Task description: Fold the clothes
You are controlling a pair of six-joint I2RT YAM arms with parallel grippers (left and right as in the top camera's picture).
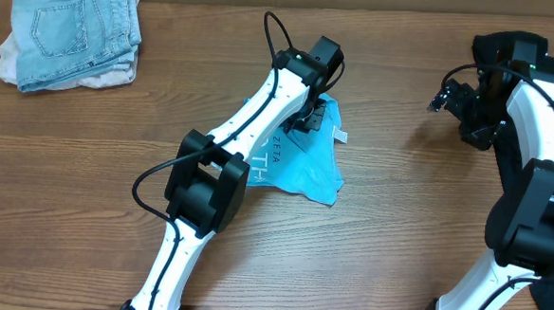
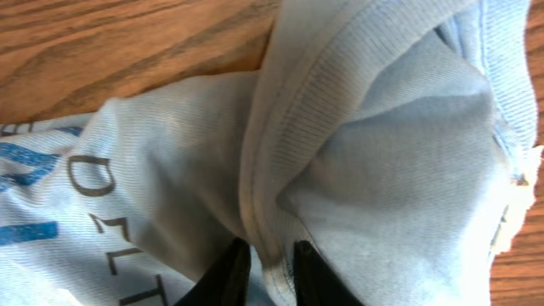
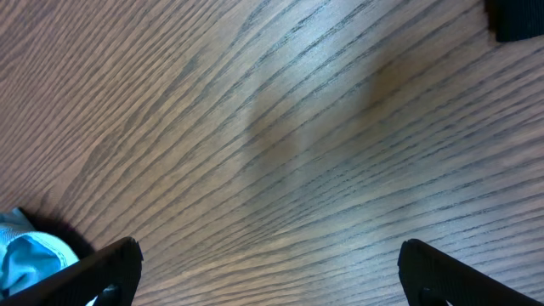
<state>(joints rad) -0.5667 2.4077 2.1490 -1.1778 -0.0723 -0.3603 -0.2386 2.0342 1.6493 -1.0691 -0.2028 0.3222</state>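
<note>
T-shirt ribbed edge between left gripper's closing fingers | right gripper agape over table

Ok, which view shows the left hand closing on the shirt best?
Left wrist: the left hand is closing on a ribbed fold of the blue shirt. Overhead, the arm hides it; right wrist shows only a blue corner.
</note>
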